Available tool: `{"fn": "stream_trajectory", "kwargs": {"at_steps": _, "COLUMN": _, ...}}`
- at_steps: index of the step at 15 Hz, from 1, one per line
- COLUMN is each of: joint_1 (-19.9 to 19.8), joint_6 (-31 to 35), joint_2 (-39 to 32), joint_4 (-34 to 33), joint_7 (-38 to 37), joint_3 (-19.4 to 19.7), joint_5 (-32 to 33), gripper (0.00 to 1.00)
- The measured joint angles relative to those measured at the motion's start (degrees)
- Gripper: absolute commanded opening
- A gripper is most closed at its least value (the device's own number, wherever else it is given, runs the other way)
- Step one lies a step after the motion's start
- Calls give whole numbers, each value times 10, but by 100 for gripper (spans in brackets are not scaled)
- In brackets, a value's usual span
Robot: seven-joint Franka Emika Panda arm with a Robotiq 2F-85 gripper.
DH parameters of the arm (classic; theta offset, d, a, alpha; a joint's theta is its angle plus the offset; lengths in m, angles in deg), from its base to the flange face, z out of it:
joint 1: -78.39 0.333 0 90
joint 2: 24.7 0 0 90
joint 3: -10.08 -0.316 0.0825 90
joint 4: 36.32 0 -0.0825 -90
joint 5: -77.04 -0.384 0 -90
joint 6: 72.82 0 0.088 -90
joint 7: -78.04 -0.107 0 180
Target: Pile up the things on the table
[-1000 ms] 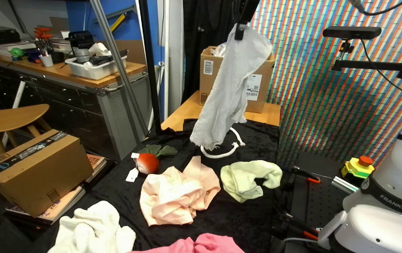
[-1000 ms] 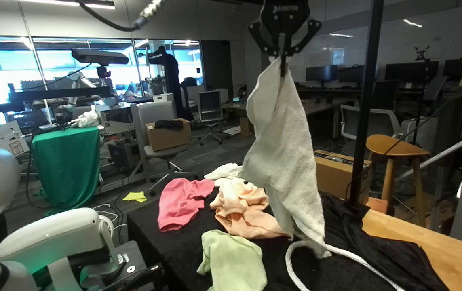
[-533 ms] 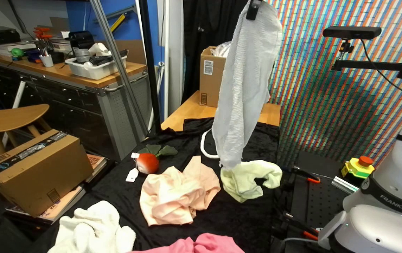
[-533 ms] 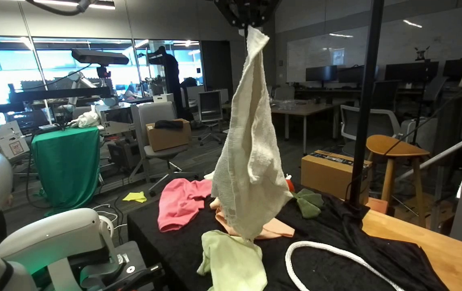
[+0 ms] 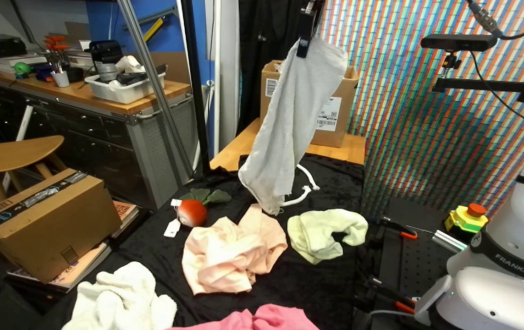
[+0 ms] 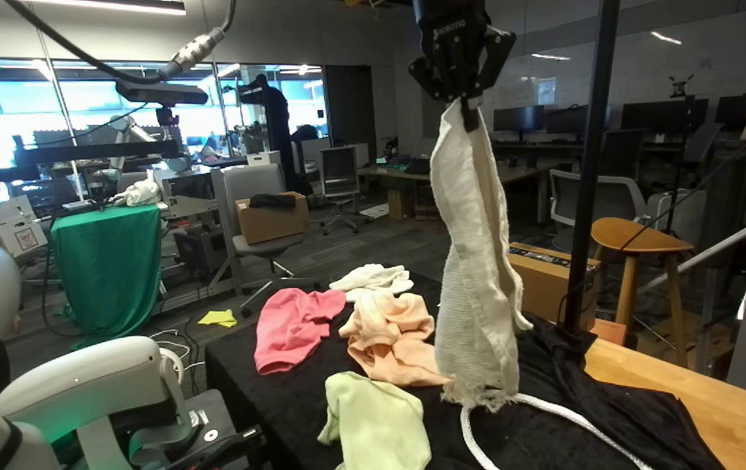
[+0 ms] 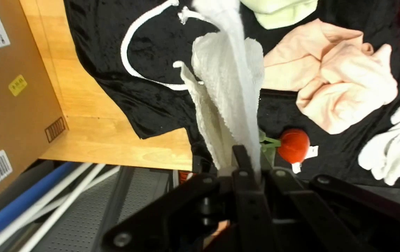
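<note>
My gripper is shut on the top of a whitish-grey cloth, which hangs above the black-covered table in both exterior views. In the wrist view the cloth stretches away from the fingertips. A peach cloth lies crumpled mid-table, beside a pale green cloth. A pink cloth and a fluffy white cloth lie beyond the peach one in an exterior view. A red plush vegetable with green leaves and white tags lies near the peach cloth. A white rope lies curved, partly behind the hanging cloth.
A cardboard box stands on the bare wood end of the table. A black post rises beside the table. Another box sits off the table's side. A camera on an arm is near the patterned wall.
The gripper rose and shifted over the green cloth, then came lower and back towards the rope side. The hanging cloth swung and turned with it. The things on the table stayed put.
</note>
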Motion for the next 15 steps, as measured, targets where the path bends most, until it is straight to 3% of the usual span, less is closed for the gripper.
{"fn": "stream_trajectory", "kwargs": {"at_steps": 2, "joint_1": -5, "joint_6": 3, "joint_2": -14, "joint_4": 0, "joint_7": -39, "joint_3": 2, "joint_5": 19, "gripper": 11}}
{"fn": "stream_trajectory", "kwargs": {"at_steps": 3, "joint_1": -7, "joint_6": 3, "joint_2": -19, "joint_4": 0, "joint_7": -54, "joint_3": 3, "joint_5": 25, "gripper": 31}}
{"fn": "stream_trajectory", "kwargs": {"at_steps": 12, "joint_1": -10, "joint_6": 1, "joint_2": -46, "joint_4": 0, "joint_7": -112, "joint_3": 2, "joint_5": 54, "gripper": 99}}
{"fn": "stream_trajectory", "kwargs": {"at_steps": 15, "joint_1": 6, "joint_6": -3, "joint_2": -64, "joint_4": 1, "joint_7": -121, "joint_3": -16, "joint_5": 54, "gripper": 100}}
